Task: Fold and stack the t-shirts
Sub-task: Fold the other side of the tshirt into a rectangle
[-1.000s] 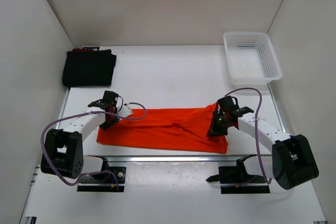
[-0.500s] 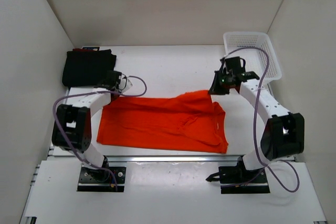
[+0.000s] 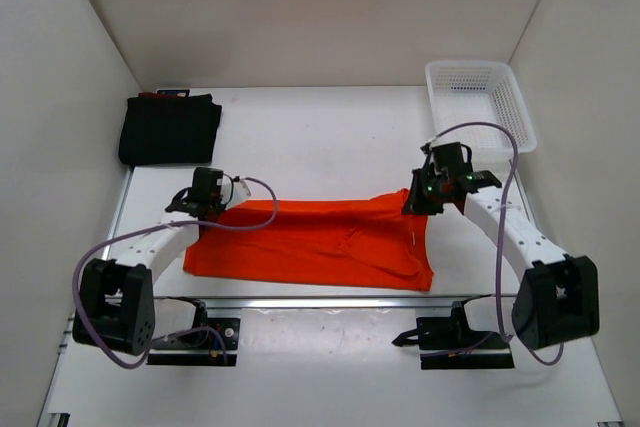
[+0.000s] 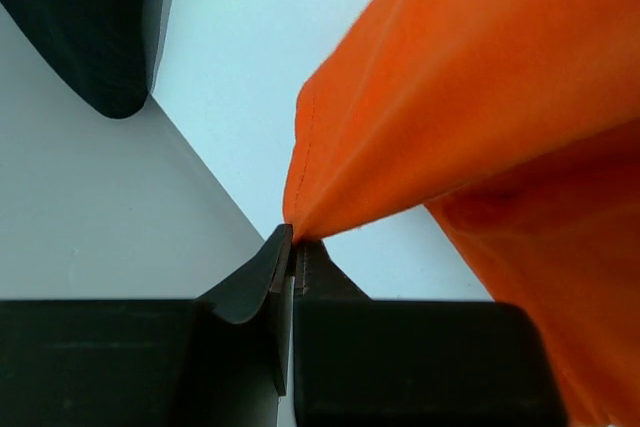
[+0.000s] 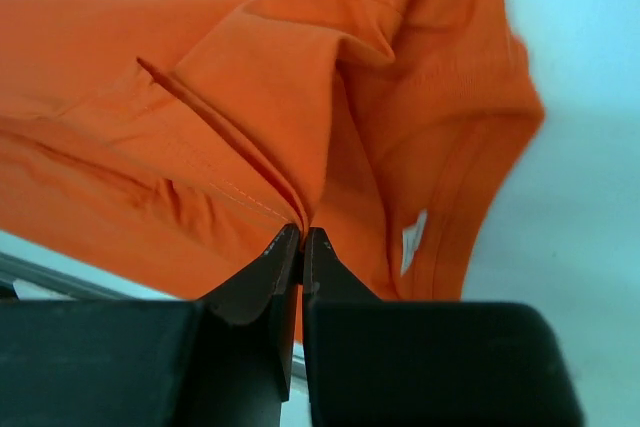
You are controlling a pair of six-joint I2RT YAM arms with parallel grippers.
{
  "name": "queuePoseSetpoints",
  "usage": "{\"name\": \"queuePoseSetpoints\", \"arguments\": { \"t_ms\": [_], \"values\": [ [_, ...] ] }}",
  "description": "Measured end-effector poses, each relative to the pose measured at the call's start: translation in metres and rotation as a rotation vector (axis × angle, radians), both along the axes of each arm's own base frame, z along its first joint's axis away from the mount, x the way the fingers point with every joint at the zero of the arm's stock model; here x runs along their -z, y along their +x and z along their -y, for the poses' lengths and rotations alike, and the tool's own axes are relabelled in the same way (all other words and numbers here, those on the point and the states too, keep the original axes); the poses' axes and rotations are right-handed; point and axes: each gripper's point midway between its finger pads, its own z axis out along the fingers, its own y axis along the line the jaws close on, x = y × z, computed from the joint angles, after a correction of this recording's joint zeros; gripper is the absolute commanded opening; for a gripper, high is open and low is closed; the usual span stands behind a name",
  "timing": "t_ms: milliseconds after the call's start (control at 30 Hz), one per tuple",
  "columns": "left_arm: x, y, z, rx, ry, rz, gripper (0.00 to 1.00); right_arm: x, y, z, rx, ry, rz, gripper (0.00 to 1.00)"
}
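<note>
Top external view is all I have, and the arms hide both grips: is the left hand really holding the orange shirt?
Observer: Yes, the left hand is shut on a stitched corner of the orange shirt.
Operator: And the other one?
Observer: The right hand is shut on a seamed fold of it.
Operator: Anything else near that grip?
Observer: A white label shows on the cloth just right of the fingertips.

The white table (image 3: 320, 137) bears an orange t-shirt (image 3: 310, 242), a black t-shirt (image 3: 170, 129) and a mesh basket (image 3: 478, 112).
</note>
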Motion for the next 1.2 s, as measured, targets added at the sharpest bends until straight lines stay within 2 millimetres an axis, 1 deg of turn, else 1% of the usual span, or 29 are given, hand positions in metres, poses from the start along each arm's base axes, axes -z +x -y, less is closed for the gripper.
{"name": "queuePoseSetpoints", "arguments": {
  "t_ms": [33,100,200,300,400,500,700,800,1000,1067,1200],
  "values": [
    [0.001,-0.006,-0.001,0.019,0.010,-0.008,0.00,0.003,-0.011,0.002,0.007,0.006,-0.013,0.00],
    [0.003,-0.014,-0.001,0.055,0.023,-0.023,0.00,0.006,-0.027,0.003,0.017,0.022,-0.018,0.00],
    [0.015,-0.028,-0.002,0.100,0.047,-0.078,0.00,0.010,-0.041,0.000,0.028,0.050,-0.016,0.00],
    [0.032,-0.044,-0.002,0.137,0.072,-0.163,0.00,0.021,-0.056,-0.004,0.033,0.076,-0.049,0.00],
    [0.042,-0.054,0.001,0.167,0.089,-0.220,0.00,0.033,-0.066,-0.005,0.042,0.083,-0.089,0.00],
    [0.047,-0.057,0.001,0.180,0.099,-0.250,0.00,0.036,-0.069,-0.004,0.046,0.086,-0.102,0.01],
    [0.053,-0.059,-0.001,0.183,0.116,-0.279,0.01,0.030,-0.067,-0.003,0.063,0.113,-0.072,0.00],
    [0.056,-0.061,-0.002,0.187,0.122,-0.287,0.00,0.033,-0.074,-0.004,0.061,0.126,-0.072,0.00],
    [0.058,-0.063,-0.003,0.189,0.126,-0.295,0.01,0.046,-0.094,-0.005,0.064,0.147,-0.108,0.00],
    [0.058,-0.063,-0.003,0.189,0.127,-0.294,0.00,0.048,-0.097,-0.006,0.063,0.152,-0.115,0.00],
    [0.057,-0.062,-0.003,0.188,0.129,-0.292,0.00,0.047,-0.098,-0.007,0.061,0.158,-0.111,0.00]
  ]
}}
